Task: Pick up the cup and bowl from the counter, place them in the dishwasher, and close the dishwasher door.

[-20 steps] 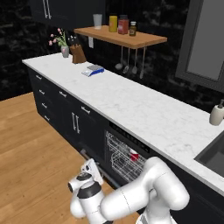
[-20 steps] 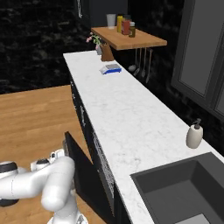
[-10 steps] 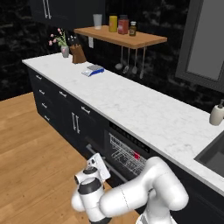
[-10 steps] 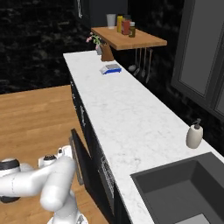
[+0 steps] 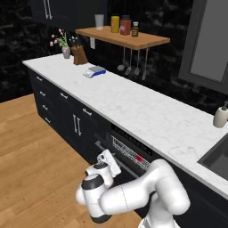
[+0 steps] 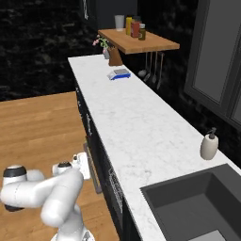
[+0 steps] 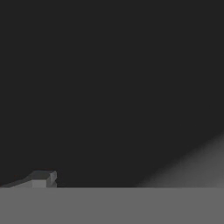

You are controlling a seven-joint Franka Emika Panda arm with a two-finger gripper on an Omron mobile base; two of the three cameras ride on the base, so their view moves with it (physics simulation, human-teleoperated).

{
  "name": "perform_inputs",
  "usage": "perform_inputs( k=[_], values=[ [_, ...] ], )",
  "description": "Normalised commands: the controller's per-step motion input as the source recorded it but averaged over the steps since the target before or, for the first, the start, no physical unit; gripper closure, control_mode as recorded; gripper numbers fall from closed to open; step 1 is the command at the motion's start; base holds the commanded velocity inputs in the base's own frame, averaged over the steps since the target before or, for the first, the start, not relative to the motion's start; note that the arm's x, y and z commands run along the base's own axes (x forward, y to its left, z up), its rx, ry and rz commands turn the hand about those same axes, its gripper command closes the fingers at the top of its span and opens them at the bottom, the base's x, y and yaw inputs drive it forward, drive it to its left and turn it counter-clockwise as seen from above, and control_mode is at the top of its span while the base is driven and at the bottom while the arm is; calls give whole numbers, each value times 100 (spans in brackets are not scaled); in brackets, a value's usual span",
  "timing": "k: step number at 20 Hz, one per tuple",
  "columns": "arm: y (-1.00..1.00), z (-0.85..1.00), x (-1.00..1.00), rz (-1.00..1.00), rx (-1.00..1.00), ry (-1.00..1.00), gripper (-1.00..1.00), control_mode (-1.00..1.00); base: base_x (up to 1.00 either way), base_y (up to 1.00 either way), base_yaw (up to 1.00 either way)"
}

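The desk (image 5: 147, 111) runs from 10 o'clock to 4 o'clock across the left base view. Neither the cup nor the bowl stands on the marble I can see, so I judge the loading done.

The dishwasher (image 5: 129, 153) sits under the desk at about 6 o'clock of that view. Its white rack (image 5: 126, 150) shows through a narrow gap, so the appliance is not yet shut.

The door (image 6: 92, 169) appears edge-on at 8 o'clock in the right base view. It is tilted up close to the cabinet front but not flush with it.

The arm (image 5: 133, 196) is folded low at 6 o'clock, with the hand (image 5: 107, 162) set against the door's outer face. I take this low, bent pose as a way to push the panel upward and inward rather than to grip anything. The hand view is dark flat panel at very close range, which fits that.

The jaws stand spread wide and released, with nothing between them. One fingertip (image 7: 41, 179) shows at 7 o'clock in the hand view. That suits a push with the hand, which needs no clamp.

The cup (image 5: 139, 158) is probably the small red fleck inside the rack, at 5 o'clock of the left base view. The bowl I cannot make out – presumably it lies deeper in the rack.
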Motion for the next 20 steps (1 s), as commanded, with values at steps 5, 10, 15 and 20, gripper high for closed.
perform_inputs(
  k=[5, 10, 15, 20],
  values=[
    [-64, -99, 50, -29, -66, -28, -100, -100, 0, 0, 0],
    [-24, -100, 49, -35, -72, -36, -100, -100, 0, 0, 0],
    [-18, -100, 35, -34, -66, -40, -100, -100, 0, 0, 0],
    [-43, -100, 61, -34, -48, -46, -100, -100, 0, 0, 0]
  ],
)
